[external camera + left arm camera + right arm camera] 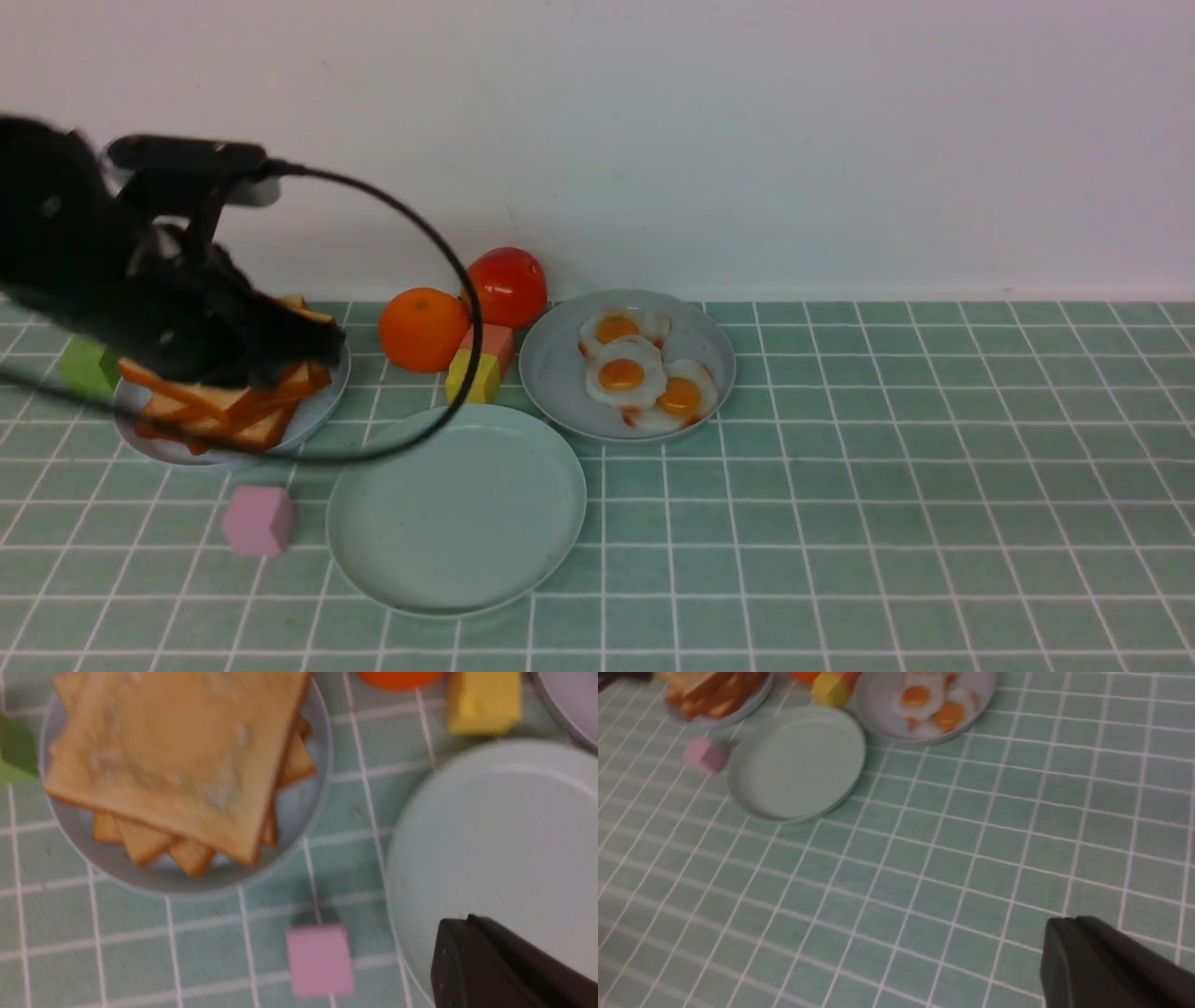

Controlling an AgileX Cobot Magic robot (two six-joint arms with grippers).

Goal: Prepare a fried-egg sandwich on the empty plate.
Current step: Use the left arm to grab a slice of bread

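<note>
The empty plate (pixel 457 509) lies lower centre, rim just beside the egg plate (pixel 553 373), open table (pixel 934 513) rightward; left end effector (pixel 308 350) above the toast plate (pixel 317 415) and right end effector (pixel 1064 933) both closed, empty.

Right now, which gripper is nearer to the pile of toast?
Left. The left gripper hangs directly over the toast; the right gripper is far off over bare tiles, beyond the empty plate.

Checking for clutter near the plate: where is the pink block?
Front view: the pink block sits left of centre, close beside the left edge of the empty plate, nearer the robot than the toast plate.
</note>
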